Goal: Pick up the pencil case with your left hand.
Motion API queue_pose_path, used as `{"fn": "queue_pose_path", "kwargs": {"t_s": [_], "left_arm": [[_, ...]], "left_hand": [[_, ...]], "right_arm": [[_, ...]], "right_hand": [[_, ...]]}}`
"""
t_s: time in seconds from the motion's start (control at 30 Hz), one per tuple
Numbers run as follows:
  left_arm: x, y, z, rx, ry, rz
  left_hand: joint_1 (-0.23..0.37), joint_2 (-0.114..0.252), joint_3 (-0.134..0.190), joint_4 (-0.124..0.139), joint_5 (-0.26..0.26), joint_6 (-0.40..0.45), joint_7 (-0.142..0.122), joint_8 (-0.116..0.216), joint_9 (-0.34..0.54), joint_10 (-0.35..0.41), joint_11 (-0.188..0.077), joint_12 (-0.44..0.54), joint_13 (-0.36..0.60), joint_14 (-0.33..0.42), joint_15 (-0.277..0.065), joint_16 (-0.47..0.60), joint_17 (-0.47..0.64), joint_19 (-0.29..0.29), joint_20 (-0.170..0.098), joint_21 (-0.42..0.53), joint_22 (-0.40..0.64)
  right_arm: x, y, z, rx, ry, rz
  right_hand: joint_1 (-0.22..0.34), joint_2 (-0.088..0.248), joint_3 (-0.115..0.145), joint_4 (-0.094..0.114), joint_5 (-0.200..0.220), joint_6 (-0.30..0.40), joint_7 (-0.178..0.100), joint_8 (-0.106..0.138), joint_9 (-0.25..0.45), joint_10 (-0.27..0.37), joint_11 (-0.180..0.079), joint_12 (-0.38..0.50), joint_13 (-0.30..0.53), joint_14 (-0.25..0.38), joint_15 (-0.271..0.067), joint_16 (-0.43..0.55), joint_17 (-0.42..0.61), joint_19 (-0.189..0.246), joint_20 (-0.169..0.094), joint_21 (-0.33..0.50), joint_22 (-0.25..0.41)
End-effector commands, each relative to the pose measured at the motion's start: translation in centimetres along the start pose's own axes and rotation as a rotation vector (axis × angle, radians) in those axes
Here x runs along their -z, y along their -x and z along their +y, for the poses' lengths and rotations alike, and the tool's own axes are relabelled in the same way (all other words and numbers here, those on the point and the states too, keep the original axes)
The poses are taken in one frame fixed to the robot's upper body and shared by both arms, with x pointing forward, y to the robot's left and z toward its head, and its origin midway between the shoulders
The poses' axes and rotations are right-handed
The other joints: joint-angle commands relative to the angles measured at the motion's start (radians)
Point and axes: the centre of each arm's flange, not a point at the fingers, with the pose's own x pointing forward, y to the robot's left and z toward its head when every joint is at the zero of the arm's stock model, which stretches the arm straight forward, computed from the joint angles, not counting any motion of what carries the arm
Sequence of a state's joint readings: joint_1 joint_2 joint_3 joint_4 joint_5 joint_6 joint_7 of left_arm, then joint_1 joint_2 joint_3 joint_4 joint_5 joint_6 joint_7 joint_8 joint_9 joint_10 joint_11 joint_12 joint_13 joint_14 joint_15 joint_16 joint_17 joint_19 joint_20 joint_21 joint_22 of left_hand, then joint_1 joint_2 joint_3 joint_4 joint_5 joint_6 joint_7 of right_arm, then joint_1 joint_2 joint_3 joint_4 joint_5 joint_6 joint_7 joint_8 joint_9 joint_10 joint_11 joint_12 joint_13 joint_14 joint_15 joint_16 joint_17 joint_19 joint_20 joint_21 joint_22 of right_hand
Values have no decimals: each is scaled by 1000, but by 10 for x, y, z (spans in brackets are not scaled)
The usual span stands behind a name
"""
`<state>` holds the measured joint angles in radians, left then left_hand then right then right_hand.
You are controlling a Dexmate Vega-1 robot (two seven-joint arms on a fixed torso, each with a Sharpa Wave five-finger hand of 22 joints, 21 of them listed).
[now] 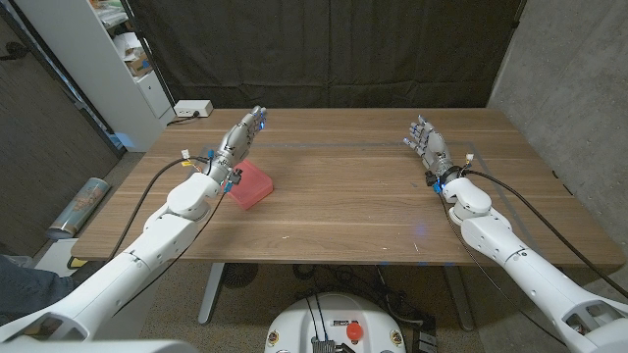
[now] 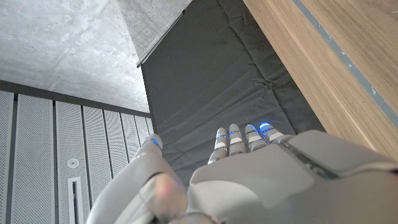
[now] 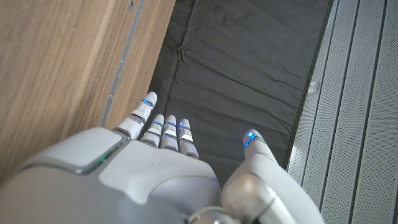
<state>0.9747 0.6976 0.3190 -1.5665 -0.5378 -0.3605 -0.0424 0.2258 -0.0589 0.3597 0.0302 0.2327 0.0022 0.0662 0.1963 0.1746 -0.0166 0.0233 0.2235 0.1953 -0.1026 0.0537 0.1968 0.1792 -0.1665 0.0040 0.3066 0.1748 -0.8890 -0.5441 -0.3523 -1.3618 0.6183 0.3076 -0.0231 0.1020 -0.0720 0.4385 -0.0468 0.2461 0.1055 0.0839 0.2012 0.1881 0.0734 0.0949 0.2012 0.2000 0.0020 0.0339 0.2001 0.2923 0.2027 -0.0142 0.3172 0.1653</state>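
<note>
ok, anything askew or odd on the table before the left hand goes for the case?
Nothing spilled or damaged. The red pencil case lies at an angle to the table edges, partly hidden under the left arm's wrist. The left hand reaches beyond it, holding nothing; the right hand is also free, fingers apart.

My wooden table (image 1: 353,196) stood before a black curtain (image 1: 324,49) that hung just behind its far edge. Left of the table stood a white shelf unit (image 1: 98,59); right of it rose a grey concrete wall (image 1: 569,88). A white power strip (image 1: 192,109) lay on the table's far left corner.
</note>
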Motion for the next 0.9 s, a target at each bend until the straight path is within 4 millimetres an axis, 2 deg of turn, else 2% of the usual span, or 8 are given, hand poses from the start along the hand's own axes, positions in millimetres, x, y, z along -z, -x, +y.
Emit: {"fn": "queue_pose_path", "kwargs": {"t_s": [0.03,0.7,0.9], "left_arm": [[-10,15,3,5,-36,-28],[-17,56,15,-46,-75,-48],[-18,61,16,-54,-73,-61]], "left_hand": [[10,5,1,-7,-2,9,1,7,5,7,2,6,0,8,1,6,2,1,3,-2,1],[15,7,0,-13,-6,27,-4,9,5,22,-3,9,0,21,-3,7,2,9,11,-9,2],[15,7,-1,-14,-7,29,-4,8,5,23,-3,8,0,23,-1,6,2,10,12,-11,2]], "right_arm": [[-4,5,-1,11,12,-8],[-5,13,2,7,13,-10],[-4,14,2,2,18,-11]], "right_hand": [[5,8,-3,-1,1,9,0,0,4,5,2,2,-1,2,8,5,0,10,-3,-6,3],[8,13,-9,-4,-1,10,-3,0,4,5,0,1,-2,3,8,6,-5,13,-1,-15,3],[9,14,-10,-5,-2,11,-2,0,4,5,2,1,-2,2,8,5,-7,15,-2,-17,3]]}}
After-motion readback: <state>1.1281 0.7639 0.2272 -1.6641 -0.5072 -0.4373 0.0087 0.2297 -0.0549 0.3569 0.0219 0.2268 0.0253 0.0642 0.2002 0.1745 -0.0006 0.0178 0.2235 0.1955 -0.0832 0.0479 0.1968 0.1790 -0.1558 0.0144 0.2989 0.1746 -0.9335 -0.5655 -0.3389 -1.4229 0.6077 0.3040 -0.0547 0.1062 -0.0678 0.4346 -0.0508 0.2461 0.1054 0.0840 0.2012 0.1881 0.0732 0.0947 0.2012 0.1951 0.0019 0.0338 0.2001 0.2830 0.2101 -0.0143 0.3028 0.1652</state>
